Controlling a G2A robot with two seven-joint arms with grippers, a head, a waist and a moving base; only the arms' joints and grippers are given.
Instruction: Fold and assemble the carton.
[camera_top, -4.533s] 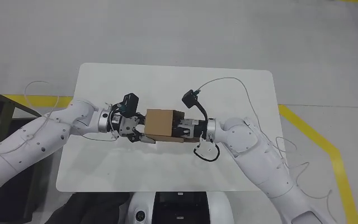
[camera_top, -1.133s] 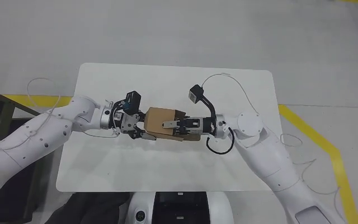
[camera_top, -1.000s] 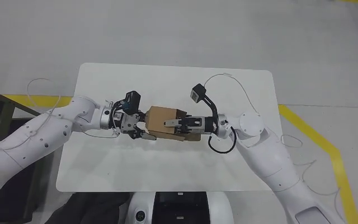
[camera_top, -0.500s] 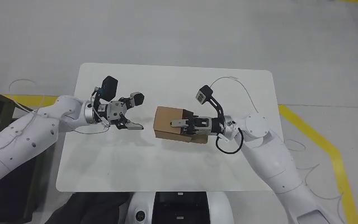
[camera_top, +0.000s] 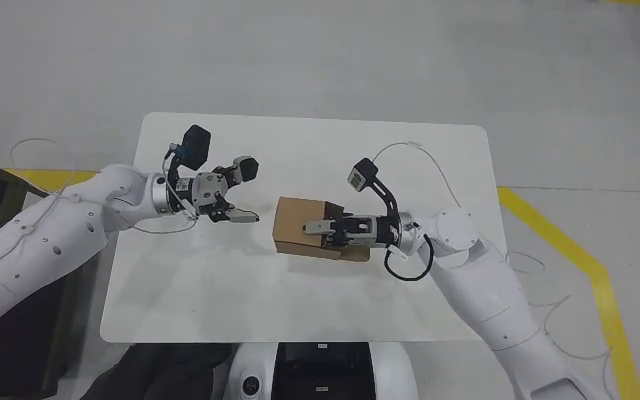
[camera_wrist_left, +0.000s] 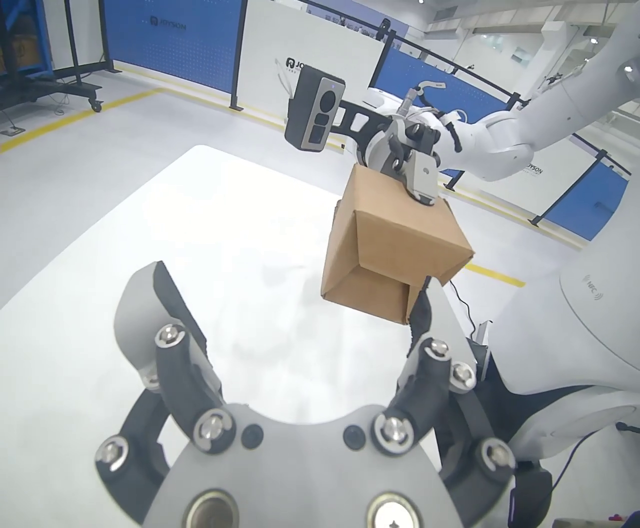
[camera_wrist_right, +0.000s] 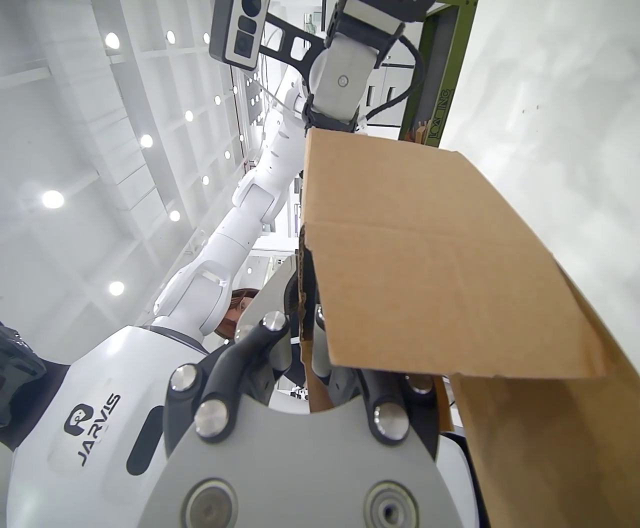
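The carton (camera_top: 295, 222) is at the frame's centre over the table (camera_top: 300, 140), the right tool (camera_top: 322, 227) clenched on its wall. The left tool (camera_top: 243, 190), released, hangs centre-left, apart. One end looks folded shut. The next step is probably the gripped end's flaps, mostly hidden behind the tool.

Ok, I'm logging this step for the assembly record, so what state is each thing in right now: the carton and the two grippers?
carton: gripped at one end by the right gripper, flaps on the end facing the left gripper folded in.
right gripper: shut on the carton's wall.
left gripper: open, holding nothing, apart from the carton.
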